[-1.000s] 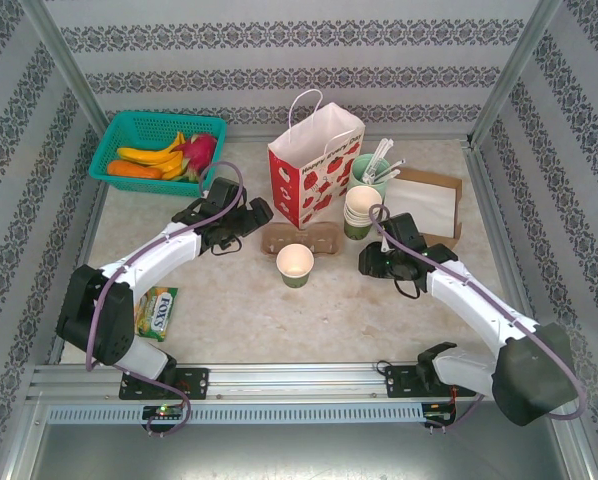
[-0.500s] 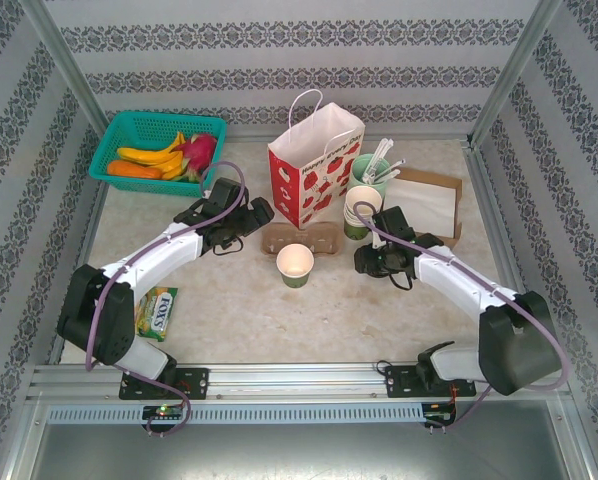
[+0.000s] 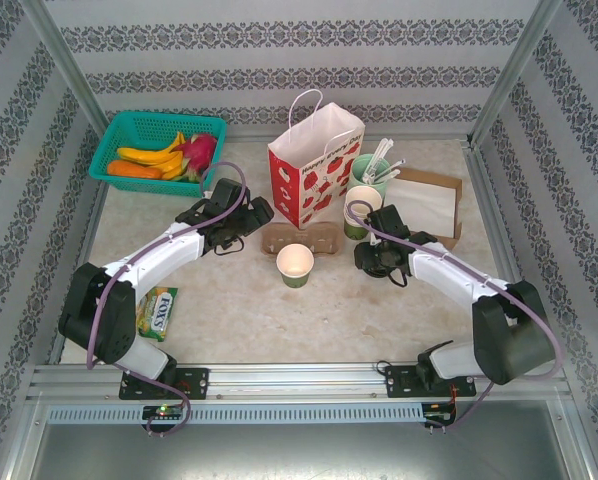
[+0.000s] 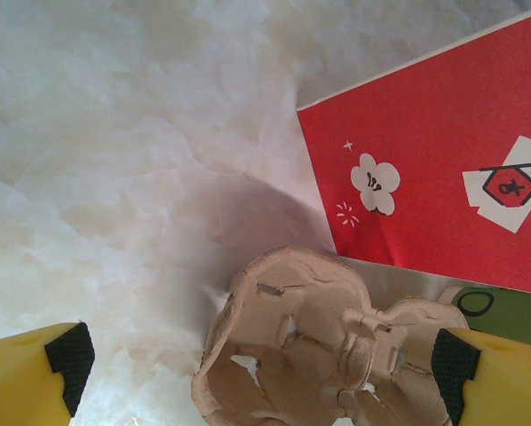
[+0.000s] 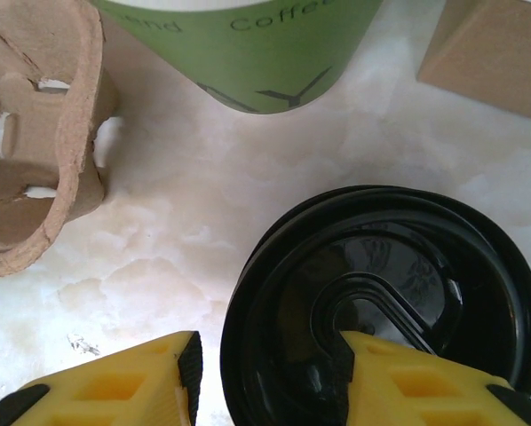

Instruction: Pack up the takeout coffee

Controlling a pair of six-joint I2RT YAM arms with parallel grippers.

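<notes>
In the top view the takeout coffee cup point(image 3: 295, 265) stands upright and lidless at the frame's centre on the bench point(image 3: 229, 310), just below the pulp cup carrier point(image 3: 301, 238). A black lid point(image 5: 399, 266) lies at the lower right of the right wrist view, below the green stacked cup point(image 5: 248, 44). The right tool point(image 5: 267, 348) straddles the lid's rim on the frame's left side. One finger is over the lid and the other just outside it, with a strip of bench showing between, so nothing is clamped. The left tool point(image 4: 257, 373) is spread wide and released, the carrier between its fingers, with the red bag point(image 4: 443, 169) at the upper right.
</notes>
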